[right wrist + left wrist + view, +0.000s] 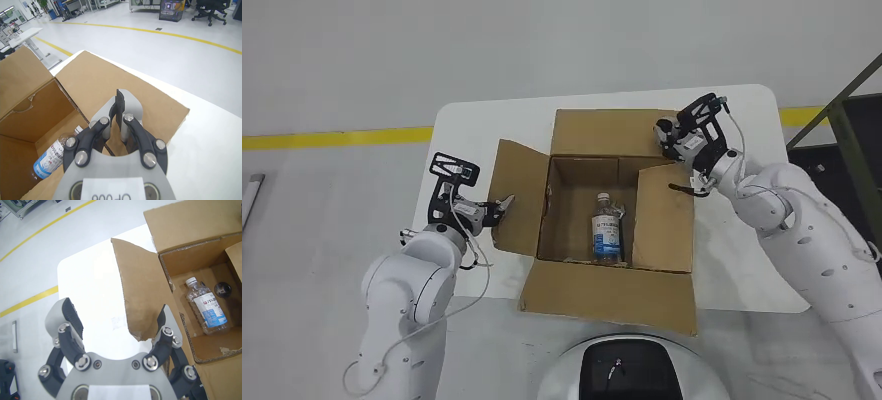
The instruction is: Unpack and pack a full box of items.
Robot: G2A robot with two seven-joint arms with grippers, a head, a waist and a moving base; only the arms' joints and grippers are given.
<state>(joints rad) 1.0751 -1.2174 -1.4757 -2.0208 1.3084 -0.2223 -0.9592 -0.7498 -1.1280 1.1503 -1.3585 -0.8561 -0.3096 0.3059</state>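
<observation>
An open cardboard box (610, 293) stands mid-table with its flaps spread. Inside lies a clear bottle (607, 229) with a blue and white label, also seen as the bottle (206, 307) and the bottle (50, 155). A small dark metal cylinder (222, 288) rests beside its neck. My left gripper (505, 204) is open at the box's left flap (132, 285); the flap's torn lower edge sits between the fingers, close to one finger (163, 318). My right gripper (666, 136) is shut with nothing in it, above the far flap (121, 81) near the box's far right corner.
The white table (477, 125) has bare surface left of the box and at its far right corner (747, 110). A dark metal frame (842, 95) stands off the table's right side. A yellow line (332, 138) crosses the floor beyond.
</observation>
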